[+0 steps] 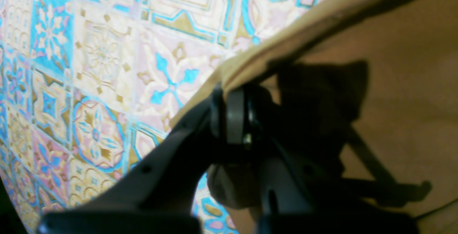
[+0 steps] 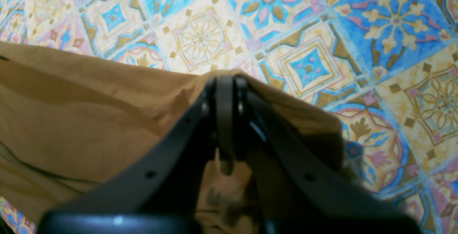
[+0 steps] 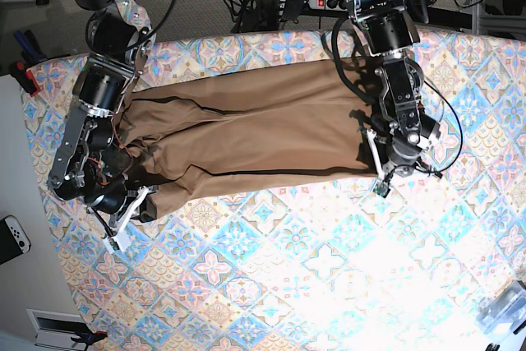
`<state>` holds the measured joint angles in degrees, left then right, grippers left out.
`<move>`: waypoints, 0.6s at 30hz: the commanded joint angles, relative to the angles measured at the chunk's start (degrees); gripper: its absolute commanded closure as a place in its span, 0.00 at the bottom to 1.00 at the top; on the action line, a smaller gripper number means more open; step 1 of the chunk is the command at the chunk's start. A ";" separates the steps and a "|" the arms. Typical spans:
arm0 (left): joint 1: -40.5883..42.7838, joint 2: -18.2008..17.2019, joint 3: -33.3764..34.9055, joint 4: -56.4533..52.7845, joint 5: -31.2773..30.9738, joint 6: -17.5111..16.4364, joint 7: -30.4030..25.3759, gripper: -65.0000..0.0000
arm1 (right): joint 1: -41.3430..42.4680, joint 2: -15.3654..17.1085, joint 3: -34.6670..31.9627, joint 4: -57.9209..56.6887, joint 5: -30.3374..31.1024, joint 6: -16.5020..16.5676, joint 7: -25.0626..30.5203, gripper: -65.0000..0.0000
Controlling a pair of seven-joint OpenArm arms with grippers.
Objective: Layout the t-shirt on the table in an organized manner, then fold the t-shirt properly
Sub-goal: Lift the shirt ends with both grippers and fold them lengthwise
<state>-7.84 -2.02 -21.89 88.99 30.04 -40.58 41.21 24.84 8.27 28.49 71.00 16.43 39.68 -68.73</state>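
The tan-brown t-shirt (image 3: pixel 246 133) lies stretched across the far half of the patterned table (image 3: pixel 329 260), with folds along its length. My left gripper (image 3: pixel 380 177) is at the shirt's right near corner; in the left wrist view it (image 1: pixel 229 96) is shut on the shirt's edge (image 1: pixel 393 66), which is lifted off the cloth. My right gripper (image 3: pixel 144 203) is at the shirt's left near corner; in the right wrist view it (image 2: pixel 225 82) is shut on a pinch of the fabric (image 2: pixel 71 112). No tag shows.
A white surface (image 3: pixel 16 285) borders the table on the left, with a game controller (image 3: pixel 14 236) on it. Cables and a power strip (image 3: pixel 325 2) lie behind the table. A clear plastic item (image 3: pixel 503 308) sits at the near right corner.
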 commanded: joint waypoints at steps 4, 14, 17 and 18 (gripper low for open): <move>-1.97 -0.22 0.13 1.16 -0.11 0.58 -0.82 1.00 | 4.48 0.83 -0.05 0.43 1.11 0.32 1.34 1.00; -1.44 -0.48 0.13 1.43 -0.11 0.58 -0.90 1.00 | 9.14 0.83 -0.05 -3.97 1.11 0.32 1.96 1.00; -0.03 -0.48 0.04 5.82 -0.11 0.58 -0.82 1.00 | 9.14 0.83 -0.05 -3.88 1.11 0.32 2.14 1.00; 1.02 -0.48 0.13 8.20 -0.11 0.58 -0.82 1.00 | 9.14 0.83 -0.05 -3.88 1.11 0.32 2.14 1.00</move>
<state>-5.89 -2.09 -21.87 96.01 30.02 -40.49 41.10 31.68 8.51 28.49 65.73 16.03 39.66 -68.29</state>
